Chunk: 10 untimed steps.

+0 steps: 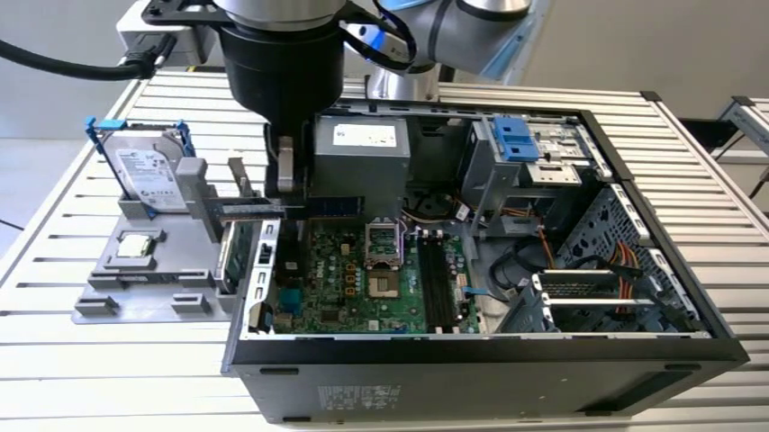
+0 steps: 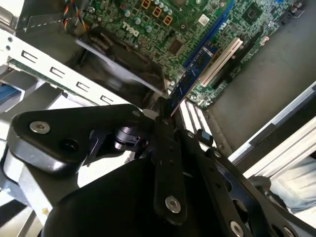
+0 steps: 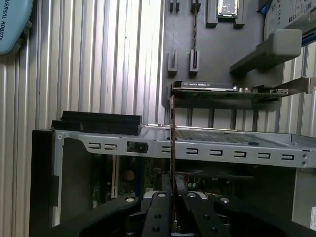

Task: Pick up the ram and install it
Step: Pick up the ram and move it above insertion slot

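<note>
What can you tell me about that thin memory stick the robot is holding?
The ram is a long, narrow, thin circuit board, dark blue-green in the second wrist view, with a pale label on its face. The end effector is shut on it, holding it on its edge. It hangs level over the open computer case, above the motherboard, and does not appear seated in any slot.

So it's a ribbed metal table, slats running side to side in the exterior view. Two things sit straight on it. The open PC case lies on its side and hogs most of the top. A grey tray is right beside it, on the exterior view's left.
</note>
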### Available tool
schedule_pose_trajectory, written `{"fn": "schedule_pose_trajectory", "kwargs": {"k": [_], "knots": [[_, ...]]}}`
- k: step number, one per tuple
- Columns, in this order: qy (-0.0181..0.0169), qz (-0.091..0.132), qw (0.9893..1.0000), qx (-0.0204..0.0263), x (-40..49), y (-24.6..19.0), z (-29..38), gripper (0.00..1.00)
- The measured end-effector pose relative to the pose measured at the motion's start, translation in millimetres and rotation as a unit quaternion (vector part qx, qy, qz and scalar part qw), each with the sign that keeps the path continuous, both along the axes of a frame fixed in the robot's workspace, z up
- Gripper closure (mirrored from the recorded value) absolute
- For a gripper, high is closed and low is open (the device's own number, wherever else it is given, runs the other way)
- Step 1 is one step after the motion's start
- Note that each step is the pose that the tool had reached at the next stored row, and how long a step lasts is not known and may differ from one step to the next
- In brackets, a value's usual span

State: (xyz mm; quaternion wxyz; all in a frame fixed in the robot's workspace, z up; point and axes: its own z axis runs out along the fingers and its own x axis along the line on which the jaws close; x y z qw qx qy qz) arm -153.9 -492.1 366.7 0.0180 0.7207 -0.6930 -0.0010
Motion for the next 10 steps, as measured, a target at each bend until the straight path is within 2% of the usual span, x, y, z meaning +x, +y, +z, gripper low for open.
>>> {"fn": "schedule_pose_trajectory", "kwargs": {"k": [10], "knots": [[0.0000, 0.000, 1.0000, 0.0000, 16.3, 0.0, 0.0, 1.00]]}}
